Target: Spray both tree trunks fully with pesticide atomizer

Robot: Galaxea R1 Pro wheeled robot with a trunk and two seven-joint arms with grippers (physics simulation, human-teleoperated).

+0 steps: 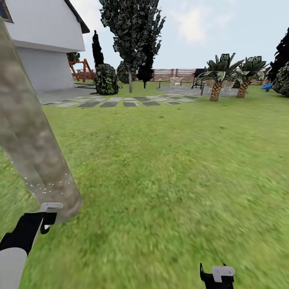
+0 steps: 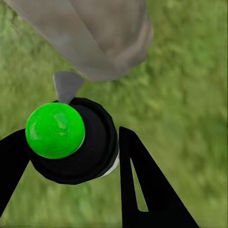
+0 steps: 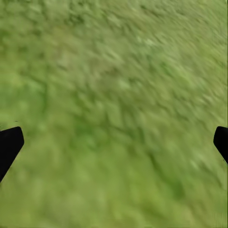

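The pesticide atomizer (image 2: 54, 130) has a bright green ball on top, a black cap and a grey nozzle (image 1: 51, 207). My left gripper (image 1: 43, 220) is shut on it, with black fingers (image 2: 142, 185) on either side of the cap. The nozzle points at the base of a thick grey-brown tree trunk (image 1: 32, 148), a short gap away. White specks dot the lower trunk. A second tall tree (image 1: 132, 28) with dark green leaf clumps stands far back near the paving. My right gripper (image 1: 216, 276) hangs open over bare grass, its fingertips (image 3: 9, 145) wide apart.
Green lawn (image 1: 172, 168) stretches ahead. A white house (image 1: 44, 44) stands at the back left, with grey paving stones (image 1: 116, 102) beside it. Two small palms (image 1: 218, 76), round bushes (image 1: 106, 80) and a wooden fence (image 1: 176, 74) line the far side.
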